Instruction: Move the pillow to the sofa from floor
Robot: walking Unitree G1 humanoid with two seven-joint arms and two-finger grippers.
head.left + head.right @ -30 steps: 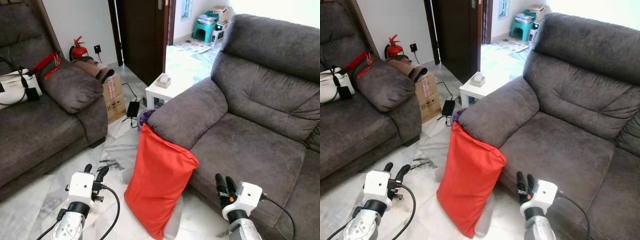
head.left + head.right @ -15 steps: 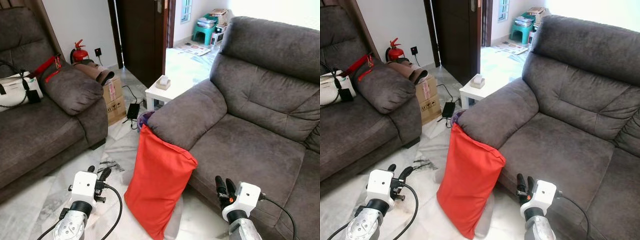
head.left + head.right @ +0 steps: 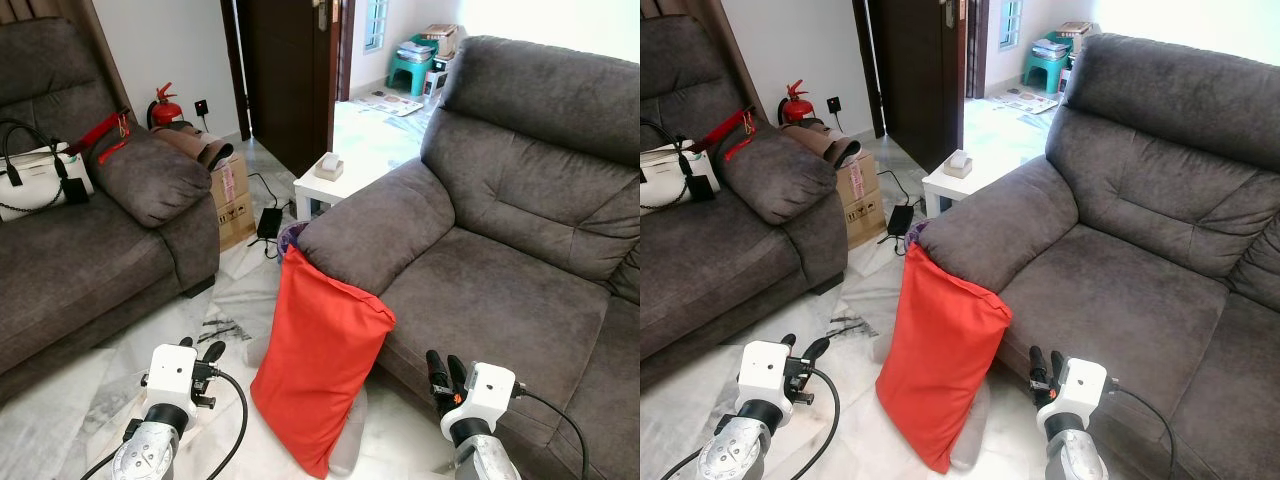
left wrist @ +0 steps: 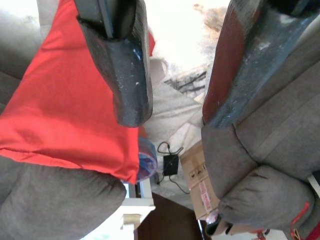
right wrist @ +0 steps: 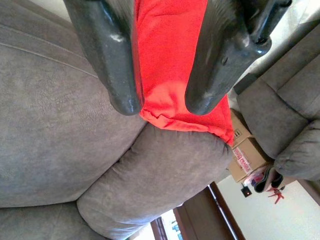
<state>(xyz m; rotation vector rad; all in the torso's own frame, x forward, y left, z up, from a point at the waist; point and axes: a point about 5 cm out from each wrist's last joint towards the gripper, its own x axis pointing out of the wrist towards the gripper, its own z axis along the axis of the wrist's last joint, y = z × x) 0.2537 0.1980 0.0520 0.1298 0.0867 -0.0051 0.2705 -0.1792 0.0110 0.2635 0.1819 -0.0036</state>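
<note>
Approach is the step in hand: both arms should close in on the red pillow point(image 3: 320, 365) from either side and squeeze its upper half, since soft filling slumps if pinched low. Pillow stands on the floor point(image 3: 230, 300), leaning against the sofa point(image 3: 480, 290) armrest, between the left gripper point(image 3: 198, 352) and right gripper point(image 3: 442, 372), apart from both. Both sets of jaws are parted and hold nothing

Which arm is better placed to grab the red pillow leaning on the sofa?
Probably the right gripper: it sits beside the red pillow and the sofa seat. The left gripper is farther off.
</note>
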